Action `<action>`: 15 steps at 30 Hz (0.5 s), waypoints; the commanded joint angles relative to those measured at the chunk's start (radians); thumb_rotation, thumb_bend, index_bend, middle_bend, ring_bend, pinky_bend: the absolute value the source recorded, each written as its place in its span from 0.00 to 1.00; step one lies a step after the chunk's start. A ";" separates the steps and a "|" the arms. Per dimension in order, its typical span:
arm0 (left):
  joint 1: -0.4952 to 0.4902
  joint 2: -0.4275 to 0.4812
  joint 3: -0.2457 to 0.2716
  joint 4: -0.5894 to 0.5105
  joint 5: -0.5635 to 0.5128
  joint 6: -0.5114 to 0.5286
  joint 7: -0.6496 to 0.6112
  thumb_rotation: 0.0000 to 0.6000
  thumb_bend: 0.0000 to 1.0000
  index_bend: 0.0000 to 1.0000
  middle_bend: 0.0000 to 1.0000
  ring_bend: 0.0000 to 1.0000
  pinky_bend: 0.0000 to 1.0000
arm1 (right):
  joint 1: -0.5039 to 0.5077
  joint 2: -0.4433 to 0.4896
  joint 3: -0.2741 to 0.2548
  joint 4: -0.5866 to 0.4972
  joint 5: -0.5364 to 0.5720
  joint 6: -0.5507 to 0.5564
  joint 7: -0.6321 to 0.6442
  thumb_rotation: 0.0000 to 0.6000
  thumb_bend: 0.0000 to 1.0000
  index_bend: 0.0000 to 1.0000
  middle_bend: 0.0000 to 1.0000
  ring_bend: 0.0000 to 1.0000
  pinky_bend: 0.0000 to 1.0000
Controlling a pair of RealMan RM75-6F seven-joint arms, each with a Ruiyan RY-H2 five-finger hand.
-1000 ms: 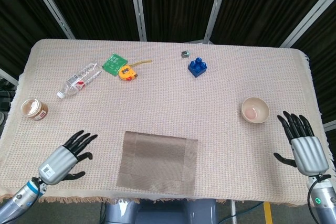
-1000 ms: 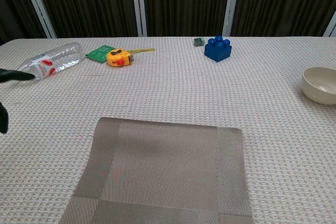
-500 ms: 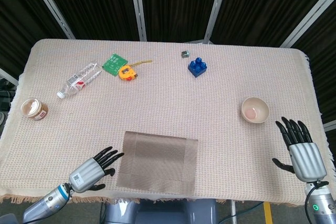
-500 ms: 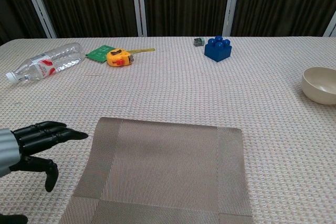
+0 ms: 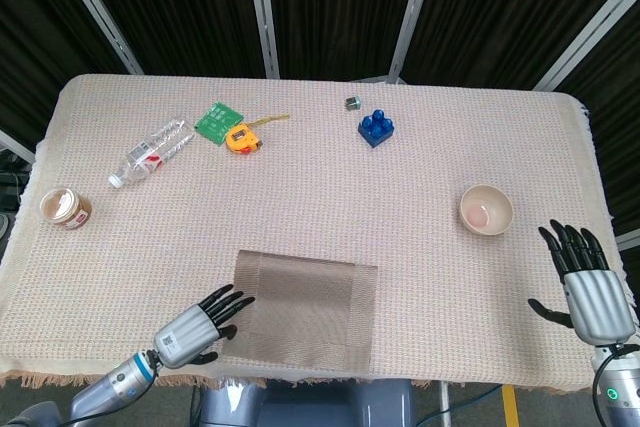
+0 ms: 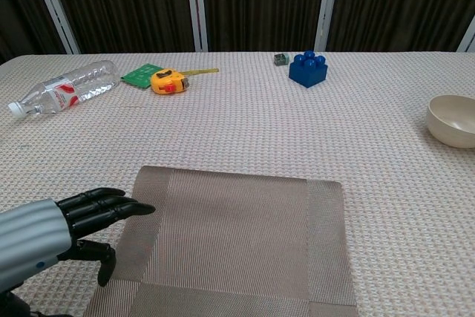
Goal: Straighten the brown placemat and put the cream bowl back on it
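The brown placemat [image 5: 302, 310] [image 6: 230, 246] lies slightly skewed near the table's front edge. My left hand [image 5: 198, 325] [image 6: 70, 228] is open, its fingertips reaching over the mat's left edge. The cream bowl [image 5: 486, 210] [image 6: 453, 119] stands upright and empty on the tablecloth, far right of the mat. Near the front right corner my right hand [image 5: 585, 279] is open with fingers spread, apart from the bowl; the chest view does not show it.
At the back left lie a clear plastic bottle [image 5: 150, 151], a green card [image 5: 217, 120] and a yellow tape measure [image 5: 241, 138]. A blue brick [image 5: 376, 128] and a small grey piece [image 5: 352, 103] sit at the back. A round tin [image 5: 64, 208] stands at the left edge.
My left hand has moved right and toward the front edge, from the bare cloth to the mat's left edge. My right hand has drifted slightly toward the front and right. Bowl and mat unmoved.
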 commanded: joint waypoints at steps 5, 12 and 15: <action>-0.014 -0.016 0.009 -0.008 -0.006 -0.017 0.021 1.00 0.18 0.49 0.00 0.00 0.00 | -0.002 0.000 0.005 0.000 -0.004 -0.001 0.002 1.00 0.00 0.00 0.00 0.00 0.00; -0.025 -0.015 0.014 -0.021 -0.023 -0.028 0.029 1.00 0.24 0.49 0.00 0.00 0.00 | -0.003 -0.001 0.008 0.000 -0.006 -0.010 -0.001 1.00 0.00 0.00 0.00 0.00 0.00; -0.028 -0.009 0.021 -0.031 -0.025 -0.027 0.025 1.00 0.24 0.49 0.00 0.00 0.00 | -0.002 -0.003 0.008 0.000 -0.007 -0.015 -0.005 1.00 0.00 0.00 0.00 0.00 0.00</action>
